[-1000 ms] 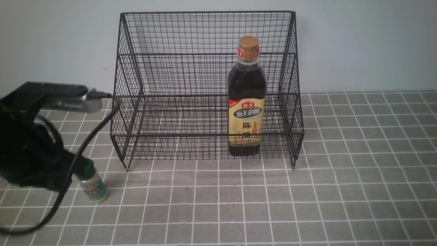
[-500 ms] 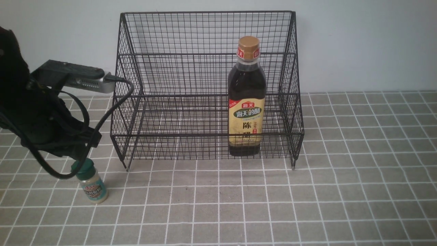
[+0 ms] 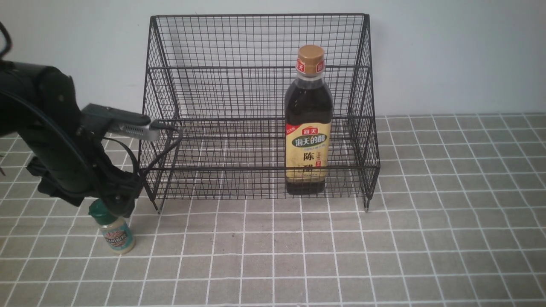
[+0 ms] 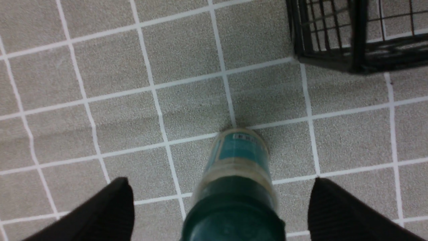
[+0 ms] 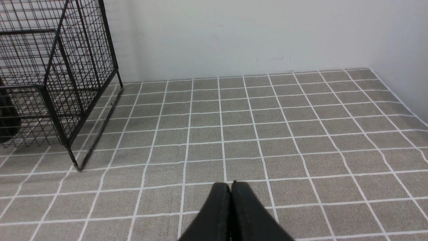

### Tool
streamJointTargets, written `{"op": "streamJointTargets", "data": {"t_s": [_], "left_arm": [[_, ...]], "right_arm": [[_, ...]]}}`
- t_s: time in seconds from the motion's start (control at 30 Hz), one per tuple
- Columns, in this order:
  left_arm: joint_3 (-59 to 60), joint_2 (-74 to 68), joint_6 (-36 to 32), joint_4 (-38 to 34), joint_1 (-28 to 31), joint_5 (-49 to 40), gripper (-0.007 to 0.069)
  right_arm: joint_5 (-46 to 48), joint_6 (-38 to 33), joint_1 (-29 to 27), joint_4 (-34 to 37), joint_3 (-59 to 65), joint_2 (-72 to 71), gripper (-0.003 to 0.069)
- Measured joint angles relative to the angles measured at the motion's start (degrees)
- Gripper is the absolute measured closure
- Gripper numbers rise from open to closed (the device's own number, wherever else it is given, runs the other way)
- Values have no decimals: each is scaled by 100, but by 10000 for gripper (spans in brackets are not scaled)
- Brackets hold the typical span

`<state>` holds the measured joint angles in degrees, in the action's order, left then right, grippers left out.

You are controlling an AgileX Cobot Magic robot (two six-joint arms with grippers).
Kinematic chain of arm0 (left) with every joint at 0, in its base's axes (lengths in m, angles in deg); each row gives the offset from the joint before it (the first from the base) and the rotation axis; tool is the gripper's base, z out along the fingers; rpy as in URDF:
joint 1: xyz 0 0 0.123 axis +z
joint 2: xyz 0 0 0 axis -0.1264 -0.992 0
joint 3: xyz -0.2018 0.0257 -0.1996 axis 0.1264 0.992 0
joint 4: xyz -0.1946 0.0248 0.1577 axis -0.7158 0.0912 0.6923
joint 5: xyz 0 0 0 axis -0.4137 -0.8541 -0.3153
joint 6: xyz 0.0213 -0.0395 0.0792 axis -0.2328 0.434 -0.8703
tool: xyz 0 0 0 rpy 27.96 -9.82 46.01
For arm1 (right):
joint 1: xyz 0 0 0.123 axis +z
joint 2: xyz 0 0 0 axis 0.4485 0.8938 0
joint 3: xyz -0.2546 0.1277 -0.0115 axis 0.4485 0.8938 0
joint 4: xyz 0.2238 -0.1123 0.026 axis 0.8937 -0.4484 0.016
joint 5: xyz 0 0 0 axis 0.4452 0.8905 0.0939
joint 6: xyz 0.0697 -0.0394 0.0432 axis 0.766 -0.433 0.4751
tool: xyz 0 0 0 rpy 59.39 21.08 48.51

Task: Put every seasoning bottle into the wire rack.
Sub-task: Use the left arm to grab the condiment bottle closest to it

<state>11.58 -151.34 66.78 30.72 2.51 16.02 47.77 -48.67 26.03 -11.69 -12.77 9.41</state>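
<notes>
I saw my left gripper (image 4: 220, 182) spread wide around the round, green-capped shaker jar (image 4: 238, 157), not touching; right gripper (image 5: 230, 188) pinched shut, empty.

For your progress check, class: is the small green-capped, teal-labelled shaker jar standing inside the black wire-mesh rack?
No, the small green-capped shaker jar stands on the tiled mat outside the black wire-mesh rack.

Dark bottle (image 3: 308, 128) upright in rack (image 3: 222, 169); green-capped shaker (image 3: 115, 232) standing outside, left.
</notes>
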Motion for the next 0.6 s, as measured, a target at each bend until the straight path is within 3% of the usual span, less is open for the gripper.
{"op": "streamJointTargets", "data": {"t_s": [0.1, 0.23, 0.33, 0.6], "left_arm": [[0, -96, 5, 4, 0, 28, 32], [-5, -226, 31, -19, 0, 174, 134], [-5, -275, 138, -128, 0, 160, 297], [-173, 42, 262, -241, 0, -718, 292]], "right_arm": [[0, 0, 0, 0, 0, 0, 672], [0, 0, 0, 0, 0, 0, 672], [0, 0, 0, 0, 0, 0, 672], [0, 0, 0, 0, 0, 0, 672]]}}
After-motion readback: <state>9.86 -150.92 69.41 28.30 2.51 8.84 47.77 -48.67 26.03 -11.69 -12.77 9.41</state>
